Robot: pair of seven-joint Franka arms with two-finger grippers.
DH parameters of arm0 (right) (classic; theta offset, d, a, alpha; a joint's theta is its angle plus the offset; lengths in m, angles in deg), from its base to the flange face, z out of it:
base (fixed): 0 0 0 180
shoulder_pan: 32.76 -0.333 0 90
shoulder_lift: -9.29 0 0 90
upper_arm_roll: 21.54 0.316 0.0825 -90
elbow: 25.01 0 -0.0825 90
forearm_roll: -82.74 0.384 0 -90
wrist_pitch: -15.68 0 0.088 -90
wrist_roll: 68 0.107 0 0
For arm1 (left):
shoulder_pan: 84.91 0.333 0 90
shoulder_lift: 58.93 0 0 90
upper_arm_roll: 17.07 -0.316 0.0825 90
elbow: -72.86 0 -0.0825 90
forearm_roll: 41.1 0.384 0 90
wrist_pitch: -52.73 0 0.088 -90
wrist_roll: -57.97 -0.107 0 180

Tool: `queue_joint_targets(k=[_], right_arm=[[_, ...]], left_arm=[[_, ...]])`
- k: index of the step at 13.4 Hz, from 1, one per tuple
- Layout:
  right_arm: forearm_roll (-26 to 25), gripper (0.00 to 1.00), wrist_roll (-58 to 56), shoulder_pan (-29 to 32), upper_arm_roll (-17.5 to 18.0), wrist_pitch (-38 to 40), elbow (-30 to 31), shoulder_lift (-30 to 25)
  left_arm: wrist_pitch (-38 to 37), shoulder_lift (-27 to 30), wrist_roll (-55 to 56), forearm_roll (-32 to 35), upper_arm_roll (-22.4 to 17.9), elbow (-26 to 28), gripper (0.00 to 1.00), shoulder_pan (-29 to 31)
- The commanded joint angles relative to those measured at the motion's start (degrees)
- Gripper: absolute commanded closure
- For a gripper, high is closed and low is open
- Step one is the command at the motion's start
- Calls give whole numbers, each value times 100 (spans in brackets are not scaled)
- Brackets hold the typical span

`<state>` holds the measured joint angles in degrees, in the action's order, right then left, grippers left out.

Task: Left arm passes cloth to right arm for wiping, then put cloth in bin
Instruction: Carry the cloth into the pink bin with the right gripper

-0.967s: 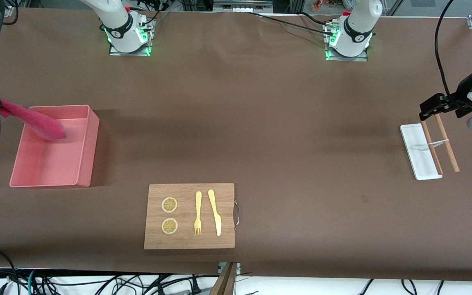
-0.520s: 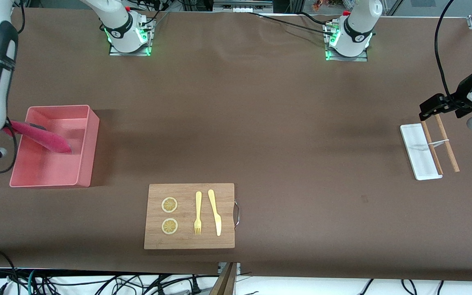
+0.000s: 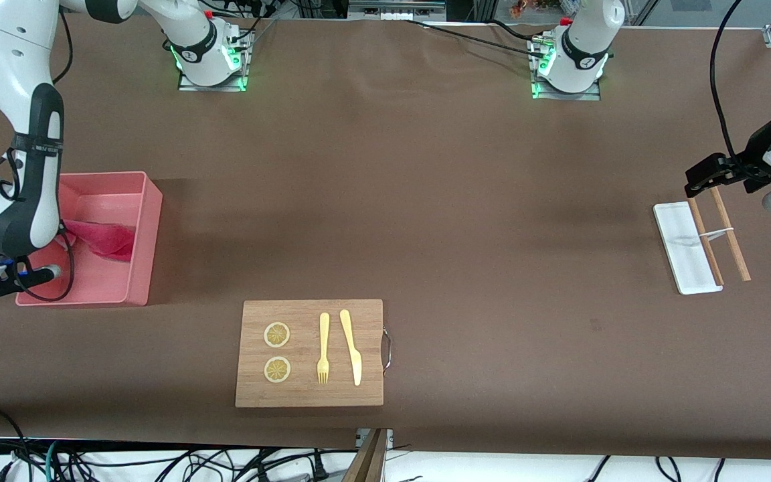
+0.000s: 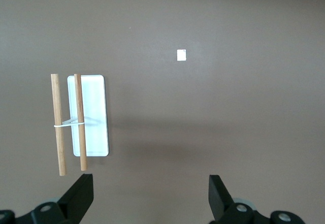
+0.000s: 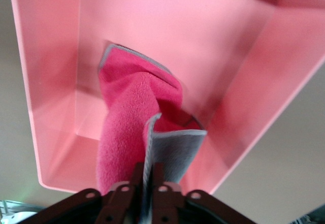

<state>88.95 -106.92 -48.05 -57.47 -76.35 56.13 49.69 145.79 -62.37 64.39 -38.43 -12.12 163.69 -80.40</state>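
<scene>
While the right pincer (image 5: pixel 147 186) clamps the soft, limp cloth (image 5: pixel 134 127) by one edge inside the bin (image 3: pixel 148 227), the left pincer (image 4: pixel 150 196) waits open over the table (image 3: pixel 425 201).

right arm: bent down over the bin (image 3: pixel 148 231) | right gripper (image 5: pixel 147 183): fingers pinched tight on the cloth (image 5: pixel 129 127) inside it | left arm: waits | left gripper (image 4: pixel 150 196): fingers spread wide, over the table

no text, label, brand, number or sign can be read in any view. the small white square (image 4: pixel 182 55) on the brown desk (image 4: pixel 228 107) in the left wrist view shows no legible marking.
</scene>
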Motion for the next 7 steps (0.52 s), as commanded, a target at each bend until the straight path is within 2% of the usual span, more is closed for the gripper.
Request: queue_joint_targets(k=[1, 4, 7], right_arm=[[170, 0, -37, -44, -18, 88, -45, -251], [117, 0, -46, -44, -53, 474, -133, -787], [126, 0, 137, -88, -27, 1492, -1044, -902]], left_arm=[[-104, -95, 44, 76, 41, -206, 0, 24], [-104, -95, 44, 76, 32, -197, 0, 24], [-104, -95, 44, 76, 32, -197, 0, 24]])
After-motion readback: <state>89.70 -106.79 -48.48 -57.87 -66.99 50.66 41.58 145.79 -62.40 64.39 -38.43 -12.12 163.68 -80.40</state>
